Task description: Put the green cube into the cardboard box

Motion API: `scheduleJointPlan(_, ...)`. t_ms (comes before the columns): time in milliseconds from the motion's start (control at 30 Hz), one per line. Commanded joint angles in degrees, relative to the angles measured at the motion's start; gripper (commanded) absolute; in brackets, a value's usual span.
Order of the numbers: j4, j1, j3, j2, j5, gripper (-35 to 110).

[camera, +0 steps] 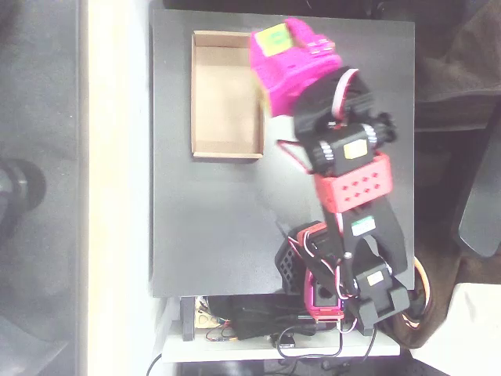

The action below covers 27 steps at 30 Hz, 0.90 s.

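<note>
The cardboard box (227,98), a shallow tan tray, lies at the back left of the dark table, and the part of its floor that shows is bare. My gripper (283,63), a bulky magenta head with a yellow-green face on top, hangs over the box's right wall near its far right corner. From above the magenta body hides the fingers, so I cannot tell whether the jaws stand open or shut. The green cube is hidden; I see it neither on the table nor on the visible box floor.
The black and red arm (352,184) runs from its base at the table's front right edge up to the box. The dark tabletop (211,227) ends in a pale strip on the left. Cables and electronics (258,321) sit below the front edge.
</note>
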Motion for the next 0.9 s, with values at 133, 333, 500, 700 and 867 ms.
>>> scheduleJointPlan(133, -0.26, -5.45, 0.26, -5.62, 0.44, 12)
scheduleJointPlan(333, -0.26, -5.62, 0.26, -13.71, 0.44, 12)
scheduleJointPlan(500, -0.26, -5.71, 0.26, -19.95, 0.44, 12)
scheduleJointPlan(700, -0.26, -5.8, 0.26, -26.98, 0.44, 12)
scheduleJointPlan(867, -0.35, -5.8, 0.18, -31.46, 0.53, 12)
